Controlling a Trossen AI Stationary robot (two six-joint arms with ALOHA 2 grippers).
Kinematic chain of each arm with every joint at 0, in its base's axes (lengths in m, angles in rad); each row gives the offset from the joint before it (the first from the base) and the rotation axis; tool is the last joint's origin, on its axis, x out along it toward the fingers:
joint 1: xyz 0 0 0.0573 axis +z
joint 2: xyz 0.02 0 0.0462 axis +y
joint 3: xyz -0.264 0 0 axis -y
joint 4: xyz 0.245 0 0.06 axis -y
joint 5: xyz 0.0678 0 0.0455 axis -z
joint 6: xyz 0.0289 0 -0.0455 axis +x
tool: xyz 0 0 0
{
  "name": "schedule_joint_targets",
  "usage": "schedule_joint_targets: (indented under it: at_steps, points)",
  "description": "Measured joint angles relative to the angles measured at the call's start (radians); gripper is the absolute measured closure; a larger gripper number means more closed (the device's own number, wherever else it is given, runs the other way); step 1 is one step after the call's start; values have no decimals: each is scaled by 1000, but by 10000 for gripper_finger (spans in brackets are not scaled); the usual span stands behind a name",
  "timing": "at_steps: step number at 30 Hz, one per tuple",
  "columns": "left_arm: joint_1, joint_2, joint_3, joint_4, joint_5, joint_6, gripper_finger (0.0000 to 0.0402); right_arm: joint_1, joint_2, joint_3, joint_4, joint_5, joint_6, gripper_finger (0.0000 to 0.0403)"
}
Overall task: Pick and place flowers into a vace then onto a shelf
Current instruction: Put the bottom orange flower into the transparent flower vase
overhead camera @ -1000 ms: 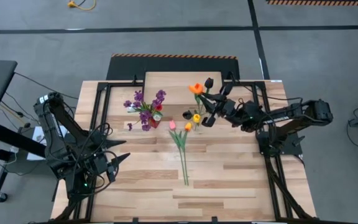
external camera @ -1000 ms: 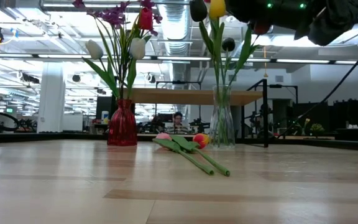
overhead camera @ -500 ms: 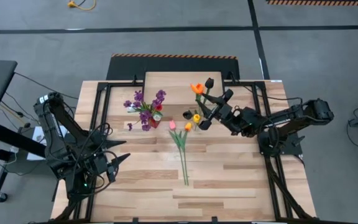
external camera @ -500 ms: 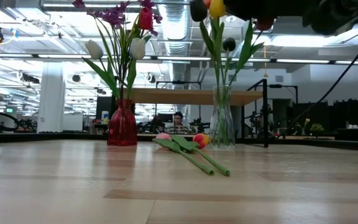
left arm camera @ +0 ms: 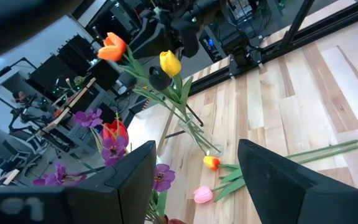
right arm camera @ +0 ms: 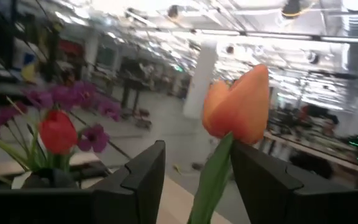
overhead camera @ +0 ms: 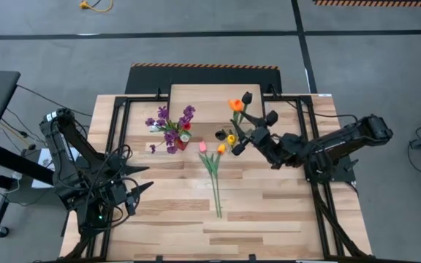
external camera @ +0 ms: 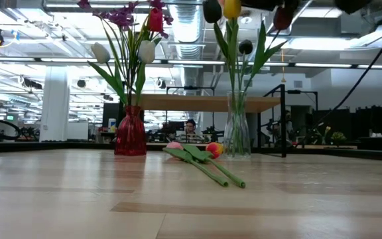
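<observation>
A clear glass vase [external camera: 237, 133] holds an orange tulip [overhead camera: 235, 104], a yellow tulip [overhead camera: 231, 139] and dark tulips. It stands on the table in front of the shelf [overhead camera: 203, 98]. A red vase [external camera: 130, 133] to its left holds purple sprigs [overhead camera: 168, 120] and a red tulip. Two loose tulips, one pink [overhead camera: 202, 146] and one orange [overhead camera: 221, 149], lie flat on the table with their stems toward the near edge. My right gripper [overhead camera: 251, 133] is open beside the clear vase, with the orange tulip's stem [right arm camera: 213, 180] between its fingers. My left gripper [overhead camera: 141, 186] waits open near the left edge. My right gripper stands with its fingers on either side of the orange tulip's stem [right arm camera: 219, 162], just below the bloom. The stem runs close beside one finger [right arm camera: 253, 180]. I cannot tell whether it touches that finger. The tulip stands upright in the clear vase.
Black frame rails [overhead camera: 123, 131] run along the table's left and right sides and around the shelf. Bare planks [overhead camera: 254, 219] stretch from the loose tulips to the near edge.
My right gripper has spread its fingers and let go of the orange tulip's stem. It has drawn back a little toward the table's near edge, rolling as it went. The orange tulip has stayed in the clear vase and swayed slightly right.
</observation>
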Motion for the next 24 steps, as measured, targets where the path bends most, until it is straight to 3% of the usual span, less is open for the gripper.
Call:
schedule_joint_targets:
  at_steps: [7, 14, 19, 24]
  points:
    - [0, 0, 0, 5, 1, 0, 182, 54, 0, 120, -302, 137, 56, 234]
    - [0, 0, 0, 12, 3, 0, 182, 58, 0, 296, -830, 140, 346, 234]
    - [0, 0, 0, 12, 30, -2, 182, 50, 0, 430, -1226, 69, 584, 239]
    - [0, 0, 0, 12, 39, -3, 182, 40, 0, 541, -1467, -78, 684, 241]
